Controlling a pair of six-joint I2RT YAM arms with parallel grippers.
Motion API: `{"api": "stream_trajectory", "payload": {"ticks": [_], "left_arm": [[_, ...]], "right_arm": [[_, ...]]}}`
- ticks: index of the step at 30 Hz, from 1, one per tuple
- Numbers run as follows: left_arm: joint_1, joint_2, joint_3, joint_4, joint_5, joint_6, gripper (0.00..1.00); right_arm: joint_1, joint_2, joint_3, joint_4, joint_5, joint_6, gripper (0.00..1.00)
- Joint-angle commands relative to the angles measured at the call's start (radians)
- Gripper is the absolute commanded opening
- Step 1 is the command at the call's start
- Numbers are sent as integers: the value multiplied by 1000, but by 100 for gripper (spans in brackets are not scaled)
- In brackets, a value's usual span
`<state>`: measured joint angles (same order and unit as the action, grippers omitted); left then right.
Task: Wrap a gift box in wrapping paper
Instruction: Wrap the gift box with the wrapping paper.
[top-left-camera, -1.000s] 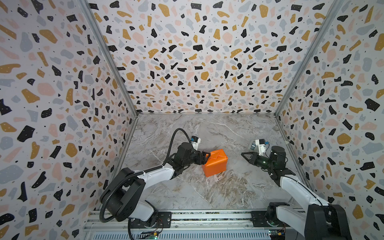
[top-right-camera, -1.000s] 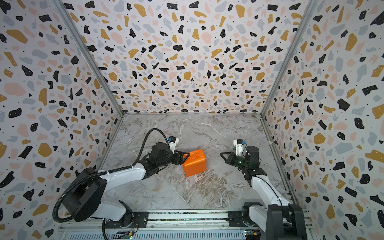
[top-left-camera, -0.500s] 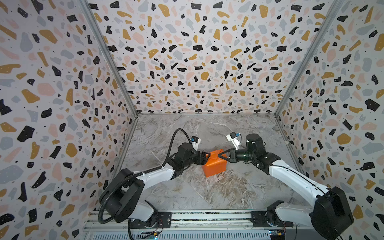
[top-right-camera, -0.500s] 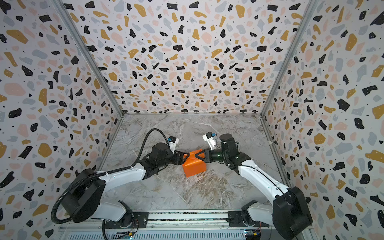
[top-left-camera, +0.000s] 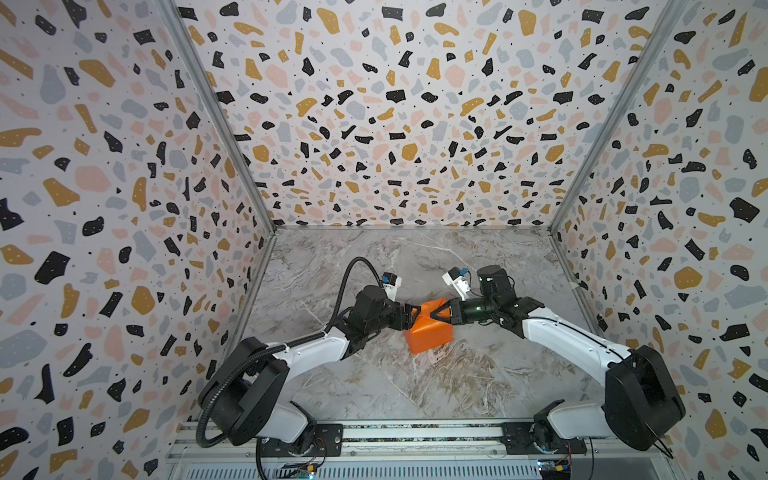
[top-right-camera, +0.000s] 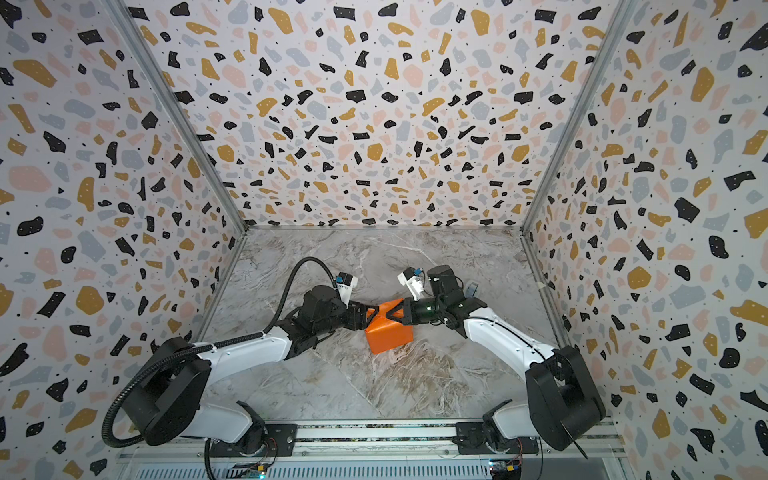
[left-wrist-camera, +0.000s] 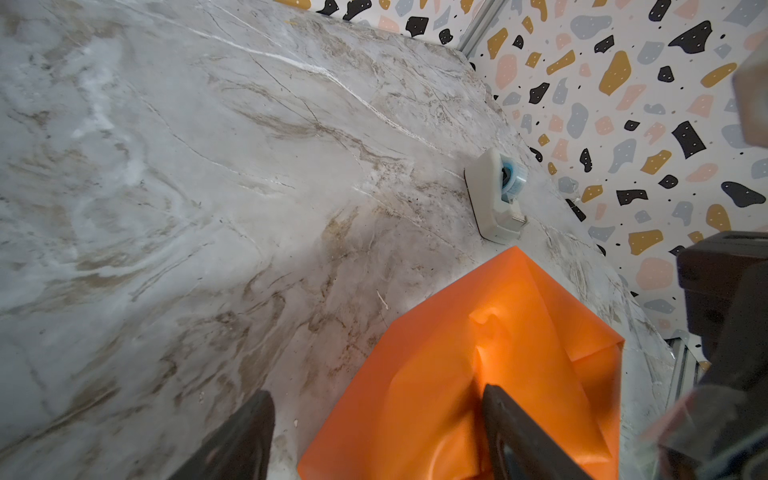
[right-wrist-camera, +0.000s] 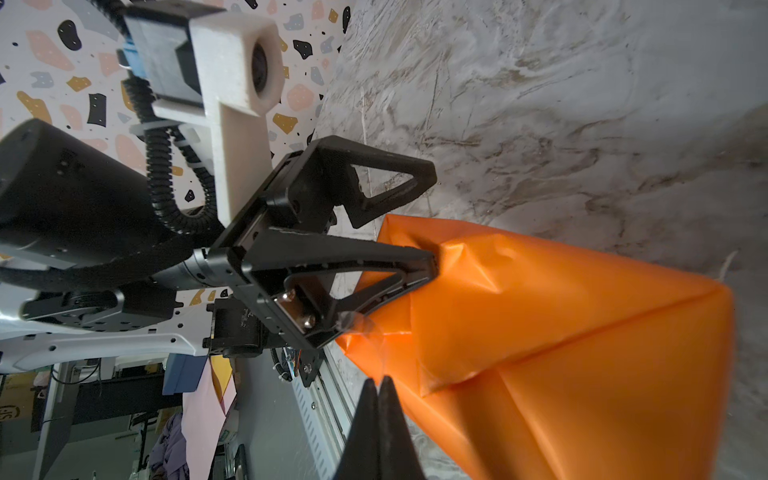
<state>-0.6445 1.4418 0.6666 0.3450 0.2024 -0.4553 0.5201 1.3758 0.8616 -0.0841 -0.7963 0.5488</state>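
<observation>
Wrapping paper (top-left-camera: 430, 332) sitting mid-table, orange face out, folded into boxy parcel. Gift box itself not showing.

Left gripper (right-wrist-camera: 432, 218) standing spread. One finger pressing into crumpled fold on parcel's top. Other finger hanging clear of paper over marble table (top-left-camera: 374, 386).

Right gripper (top-left-camera: 434, 318) pointing in from opposite side, jaws pressed together, nothing showing between them. Its tips sitting over parcel's top near same fold, facing left gripper.

Tape dispenser (left-wrist-camera: 496, 195) lying on table beyond parcel, near wall.
</observation>
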Motion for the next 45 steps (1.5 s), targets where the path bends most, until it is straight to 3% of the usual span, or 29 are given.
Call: {"api": "stream_trajectory", "payload": {"ticks": [1, 17, 30, 38, 45], "left_arm": [[-9, 18, -24, -170, -6, 46, 78], [-9, 18, -24, -168, -2, 46, 78], [-9, 20, -22, -168, 8, 45, 78], [-9, 22, -21, -164, 18, 43, 78], [-9, 22, -21, -164, 20, 43, 78]], "right_arm": [[5, 10, 41, -18, 0, -30, 0], [6, 54, 57, -65, 59, -112, 0], [94, 56, 47, -153, 278, -347, 0], [123, 35, 17, -144, 399, -396, 1], [125, 20, 16, -141, 410, -424, 3]]}}
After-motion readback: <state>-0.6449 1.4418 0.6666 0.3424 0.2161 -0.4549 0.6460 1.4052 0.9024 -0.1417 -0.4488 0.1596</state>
